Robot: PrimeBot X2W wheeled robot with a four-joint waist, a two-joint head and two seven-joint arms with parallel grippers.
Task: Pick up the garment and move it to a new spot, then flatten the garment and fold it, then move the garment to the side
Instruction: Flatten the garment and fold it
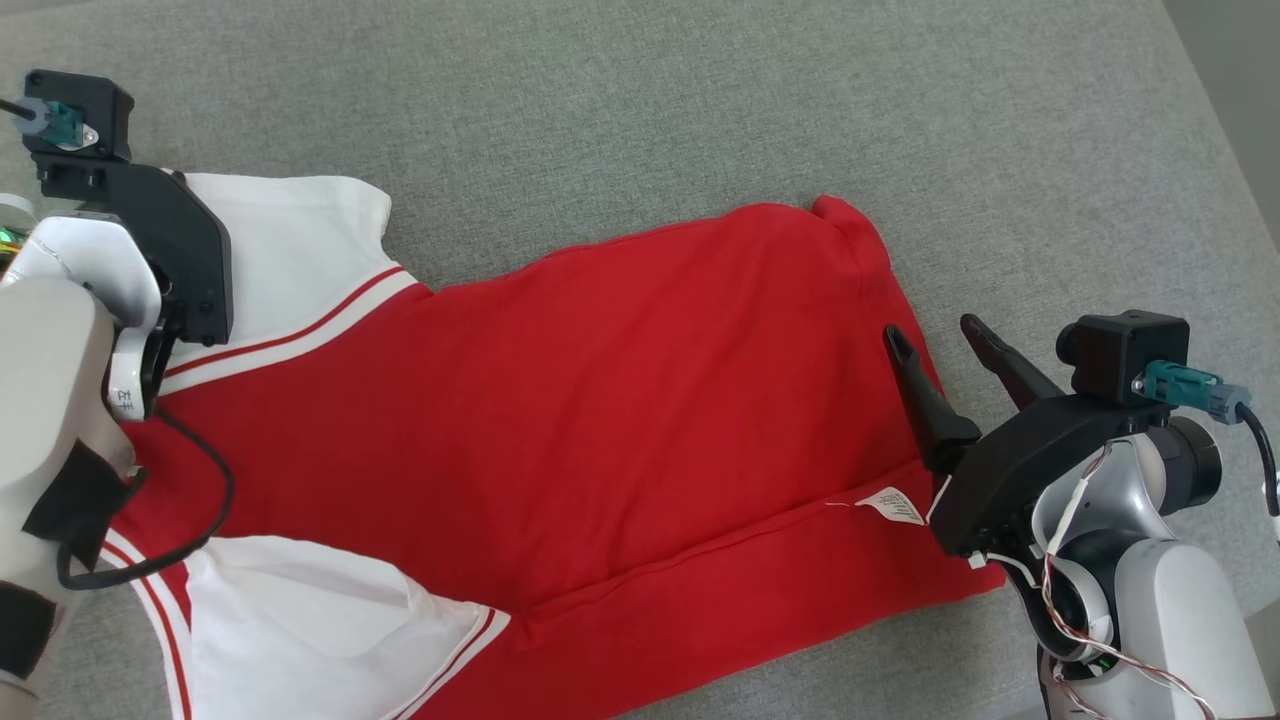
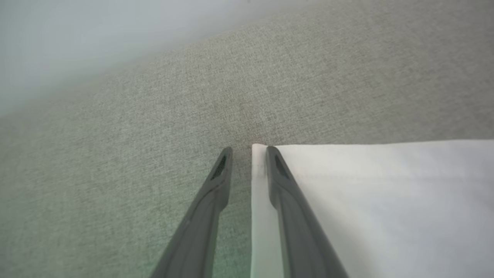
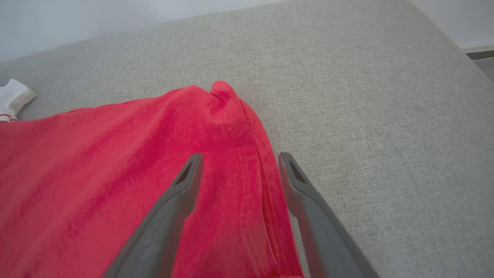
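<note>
A soft grey cushion (image 1: pixel 700 100) is spread out in front of me, with a pale wall (image 3: pixel 115 19) behind it. The garment (image 1: pixel 600 400) lies on the cushion. It is red with white sleeves. It stretches long-ways across the head view, from the sleeves at the left to the hem (image 1: pixel 900 300) at the right. A small white label (image 1: pixel 890 505) shows at the lower right, close to the hem.

My left arm (image 1: pixel 60 380) is at the upper left of the head view, over the upper white sleeve (image 1: pixel 300 250). In the left wrist view the left jaws are narrow. One finger (image 2: pixel 210 200) is on the grey cushion and the other finger (image 2: pixel 297 216) is on the white cloth. The corner of the sleeve sits between them. I cannot tell if they pinch it yet.

My right jaws are at the right of the head view, by the hem. They are wide open and hold nothing. In the right wrist view one finger (image 3: pixel 170 208) is over the red cloth and the other (image 3: pixel 312 216) is over the grey cushion, so the hem edge runs up between them.

I think the grab comes next. Each arm is nearest its own end: left for the sleeve, right for the hem. The long line of the garment runs from one pair of jaws to the other, so I guess lifting both ends together would keep it stretched.
</note>
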